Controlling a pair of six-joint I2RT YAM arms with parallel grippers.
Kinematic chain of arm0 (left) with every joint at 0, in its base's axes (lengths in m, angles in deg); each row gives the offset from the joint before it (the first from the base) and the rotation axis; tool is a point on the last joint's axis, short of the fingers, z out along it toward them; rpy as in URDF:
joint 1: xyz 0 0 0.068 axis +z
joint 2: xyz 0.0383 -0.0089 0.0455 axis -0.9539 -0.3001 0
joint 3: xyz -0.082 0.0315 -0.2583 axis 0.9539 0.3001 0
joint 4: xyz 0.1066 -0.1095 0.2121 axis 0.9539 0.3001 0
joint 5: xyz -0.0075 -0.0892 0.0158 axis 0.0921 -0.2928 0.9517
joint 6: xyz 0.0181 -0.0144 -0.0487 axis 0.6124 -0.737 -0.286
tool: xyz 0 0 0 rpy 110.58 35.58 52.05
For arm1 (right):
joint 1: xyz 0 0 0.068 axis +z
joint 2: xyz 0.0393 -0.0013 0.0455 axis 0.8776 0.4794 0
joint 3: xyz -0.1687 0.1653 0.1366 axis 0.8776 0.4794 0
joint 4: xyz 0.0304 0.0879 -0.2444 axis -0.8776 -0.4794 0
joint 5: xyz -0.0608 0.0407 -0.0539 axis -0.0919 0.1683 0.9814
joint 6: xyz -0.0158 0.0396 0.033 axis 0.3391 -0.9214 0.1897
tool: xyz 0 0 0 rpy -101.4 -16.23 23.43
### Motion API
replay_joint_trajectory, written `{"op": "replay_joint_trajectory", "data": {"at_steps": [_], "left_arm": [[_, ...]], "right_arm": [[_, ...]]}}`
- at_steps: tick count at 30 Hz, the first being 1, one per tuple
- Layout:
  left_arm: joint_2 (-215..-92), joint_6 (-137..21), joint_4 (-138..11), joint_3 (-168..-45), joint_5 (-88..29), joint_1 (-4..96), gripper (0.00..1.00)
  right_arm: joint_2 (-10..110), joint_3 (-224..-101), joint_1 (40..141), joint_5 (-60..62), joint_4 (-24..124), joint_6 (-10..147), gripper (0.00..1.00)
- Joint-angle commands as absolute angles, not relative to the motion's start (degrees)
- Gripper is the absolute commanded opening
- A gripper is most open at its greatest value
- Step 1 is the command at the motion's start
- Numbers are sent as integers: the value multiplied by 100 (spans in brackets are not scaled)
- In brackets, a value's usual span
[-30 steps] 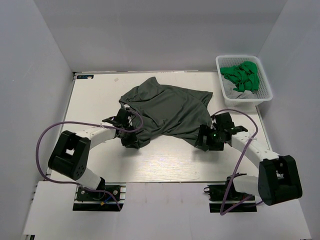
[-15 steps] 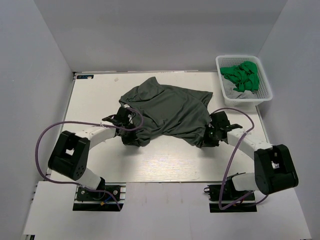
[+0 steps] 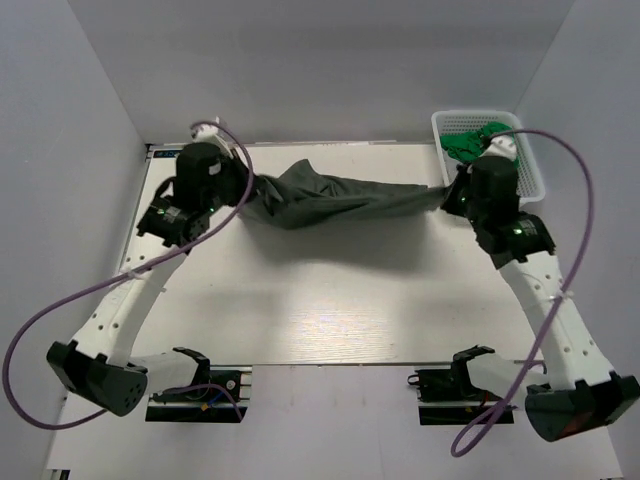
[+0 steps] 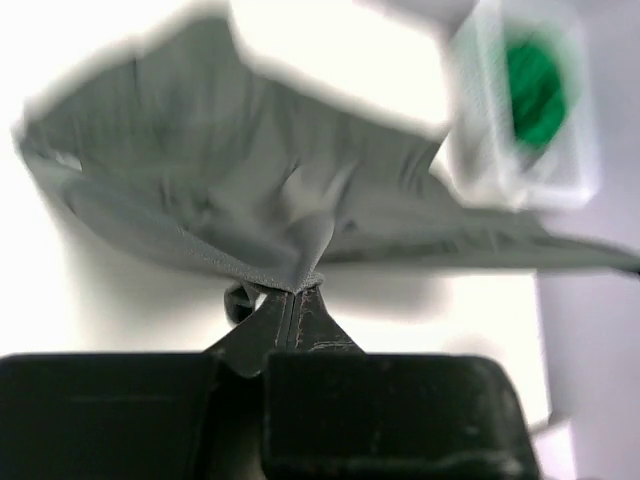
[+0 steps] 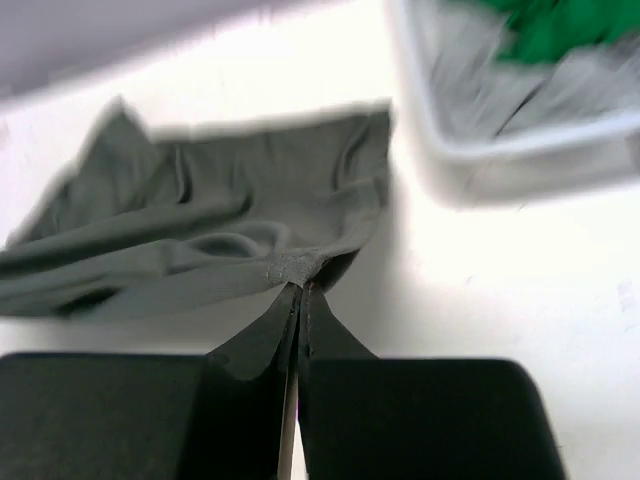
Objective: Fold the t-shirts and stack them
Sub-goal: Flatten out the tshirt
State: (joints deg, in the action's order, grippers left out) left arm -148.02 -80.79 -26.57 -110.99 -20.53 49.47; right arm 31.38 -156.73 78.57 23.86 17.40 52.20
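Observation:
The dark charcoal grey t-shirt hangs stretched in the air between both arms, across the back half of the table. My left gripper is shut on its left end; the wrist view shows cloth pinched at the fingertips of that gripper. My right gripper is shut on the right end, the grey cloth bunching at the tips of that gripper. Green t-shirts lie bunched in the basket; they also show in the left wrist view and the right wrist view.
A white lattice basket stands at the back right corner, just behind my right gripper. The white table lies below the hanging shirt, with grey walls on three sides. Purple cables loop from both arms.
Both grippers closed on the grey t-shirt's edges where it lay on the table, then rose and swung back and apart, lifting it and pulling it taut.

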Motion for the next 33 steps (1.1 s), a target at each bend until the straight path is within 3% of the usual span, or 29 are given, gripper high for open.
{"op": "replay_joint_trajectory", "data": {"at_steps": [1, 9, 18, 23, 33], "left_arm": [[-14704, -7785, -2252, -12092, -1365, 4986, 0], [-14705, -7345, -2076, -13939, -1004, 4986, 0], [-14371, -6844, -2075, -15171, -1004, 4986, 0], [-14256, -6624, -2128, -15944, -1653, 4986, 0], [-13817, -6562, -2382, -16157, -1883, 4986, 0]], "right_arm": [[2852, -16401, 7823, 3491, 1716, 5669, 0], [2746, -17774, 7805, 3852, 2024, 6338, 0], [2140, -18819, 7823, 3765, 2367, 7006, 0], [1736, -19110, 7832, 2983, 2332, 7059, 0], [1313, -19207, 7849, 2420, 2218, 6867, 0]]}}
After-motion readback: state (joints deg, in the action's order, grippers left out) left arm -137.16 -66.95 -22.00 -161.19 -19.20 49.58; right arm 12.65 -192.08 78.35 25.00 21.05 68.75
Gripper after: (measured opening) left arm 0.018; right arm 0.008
